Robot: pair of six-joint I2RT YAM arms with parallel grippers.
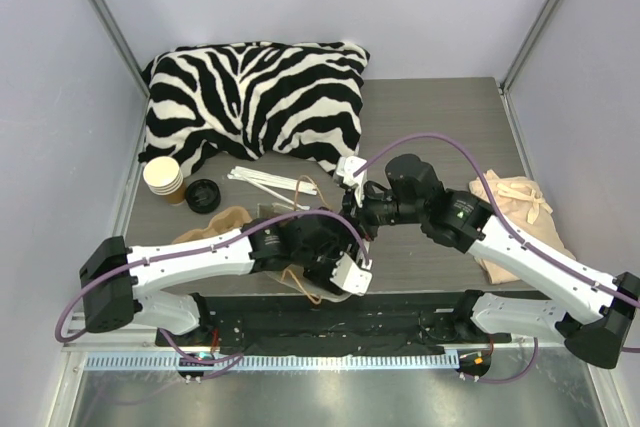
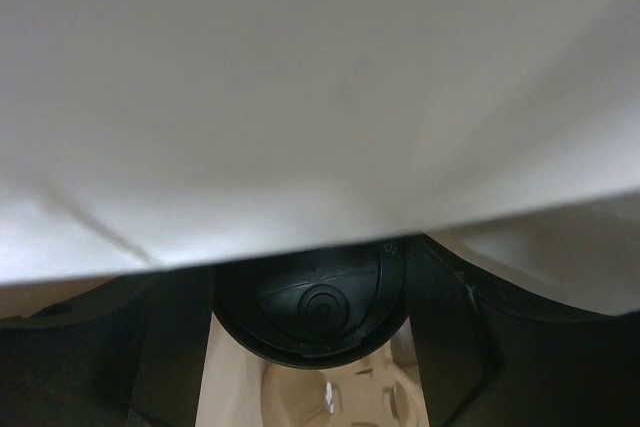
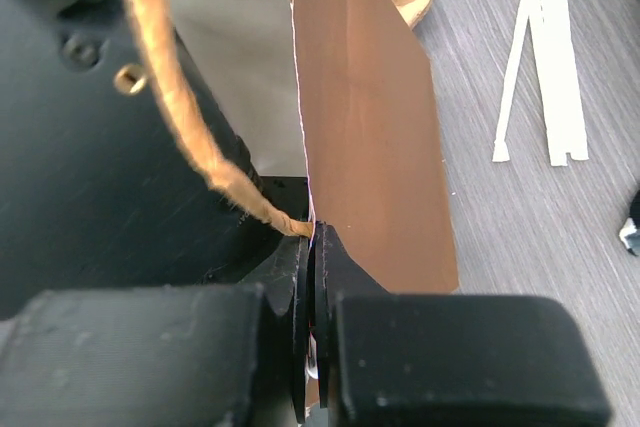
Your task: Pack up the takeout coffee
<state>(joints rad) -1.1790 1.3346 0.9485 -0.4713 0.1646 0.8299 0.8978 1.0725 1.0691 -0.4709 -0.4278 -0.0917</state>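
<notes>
The takeout coffee shows only in the left wrist view, as its round black lid (image 2: 312,305) between my two dark fingers (image 2: 172,347); the brown cup body is hidden. My left gripper (image 2: 310,332) is shut on it under the pale inner wall of a brown paper bag (image 2: 300,97). In the top view the left gripper (image 1: 345,265) is low at the table's near middle and the cup is hidden. My right gripper (image 3: 315,247) is shut on the bag's brown edge (image 3: 370,147) beside its twine handle (image 3: 170,97); it also shows in the top view (image 1: 352,215).
A stack of lidless brown cups (image 1: 163,177) and a loose black lid (image 1: 203,194) stand at the left. White stirrers (image 1: 265,182) lie behind the grippers. A zebra pillow (image 1: 255,97) fills the back. A beige cloth bag (image 1: 515,212) lies at the right.
</notes>
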